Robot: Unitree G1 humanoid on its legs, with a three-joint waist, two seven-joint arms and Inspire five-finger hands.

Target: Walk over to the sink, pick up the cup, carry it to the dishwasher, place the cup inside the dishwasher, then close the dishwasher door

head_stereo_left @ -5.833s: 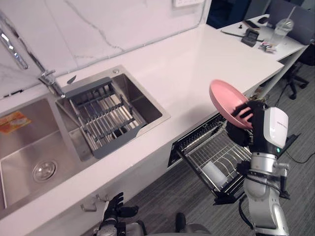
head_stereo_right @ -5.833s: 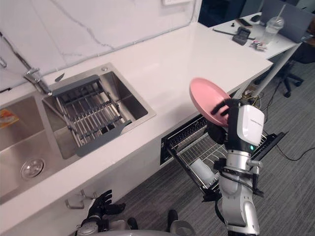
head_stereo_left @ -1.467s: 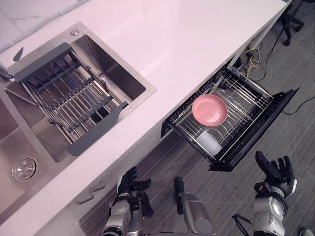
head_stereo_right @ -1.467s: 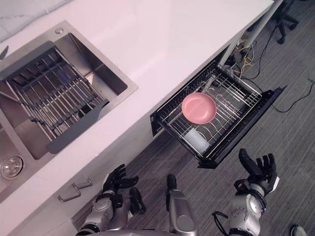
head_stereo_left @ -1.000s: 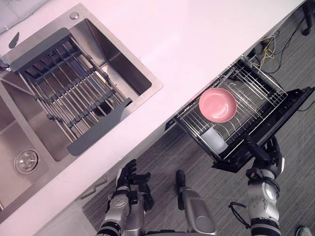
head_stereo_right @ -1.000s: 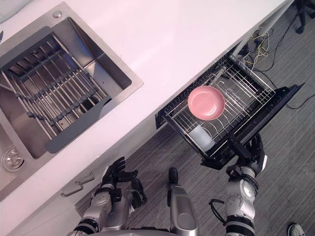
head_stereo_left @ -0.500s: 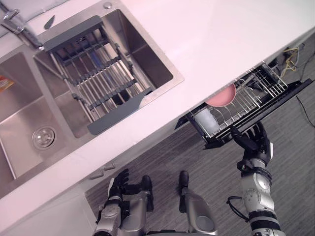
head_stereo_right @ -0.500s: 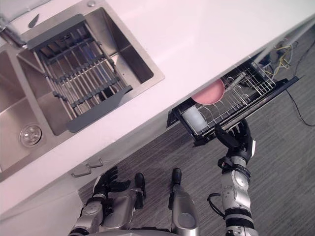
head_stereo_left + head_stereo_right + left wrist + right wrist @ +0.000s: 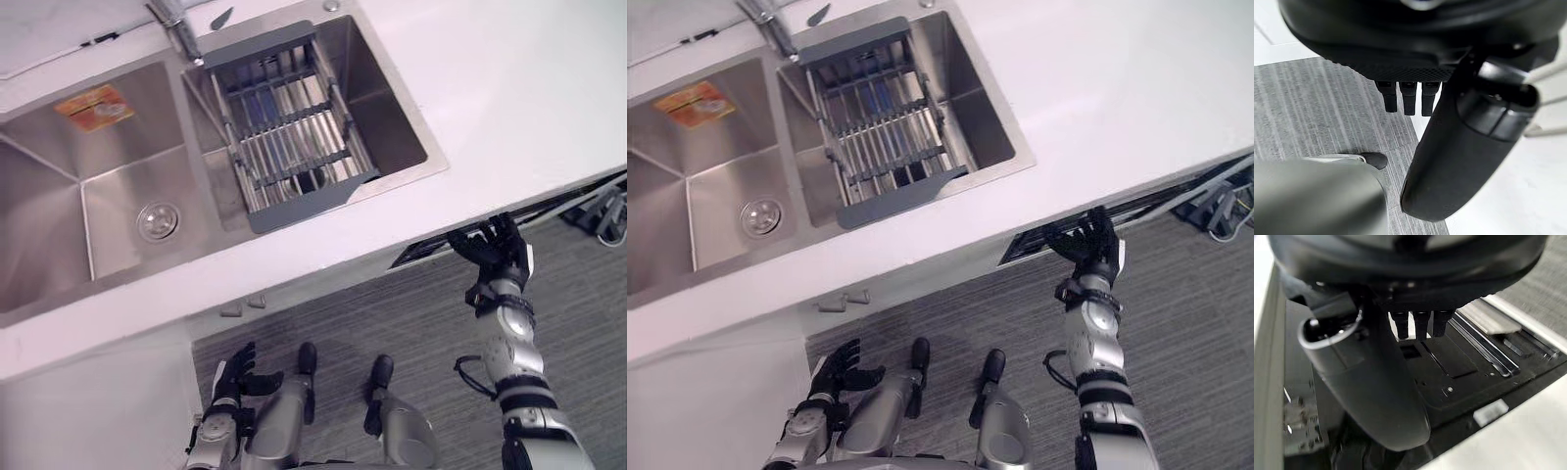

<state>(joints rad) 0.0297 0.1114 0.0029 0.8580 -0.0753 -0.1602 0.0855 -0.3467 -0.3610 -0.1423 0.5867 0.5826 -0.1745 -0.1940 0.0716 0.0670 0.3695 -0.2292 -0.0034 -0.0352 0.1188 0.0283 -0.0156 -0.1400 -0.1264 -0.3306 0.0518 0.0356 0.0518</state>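
Observation:
The dark dishwasher door (image 9: 549,208) shows as a thin strip under the white counter's front edge, almost pushed in. My right hand (image 9: 495,255) is open, its straight fingers spread against the door's front near the left end. In the right wrist view the thumb (image 9: 1376,396) and fingers reach over the dark door panel (image 9: 1459,367). The cup is hidden inside the dishwasher. My left hand (image 9: 233,377) hangs open and empty low over the grey floor, in front of the white cabinet; its wrist view shows straight fingers (image 9: 1408,100).
A double steel sink (image 9: 59,196) is set into the white counter (image 9: 509,88), with a grey rack (image 9: 294,137) across its right basin and a tap (image 9: 176,24) behind. A cabinet handle (image 9: 844,302) sits below the sink. Cables (image 9: 612,211) lie on the floor at the right.
The dishwasher rack has slid in under the counter with my right hand against its door; the pink bowl and white cup have gone out of sight. The camera has swung left towards the sink.

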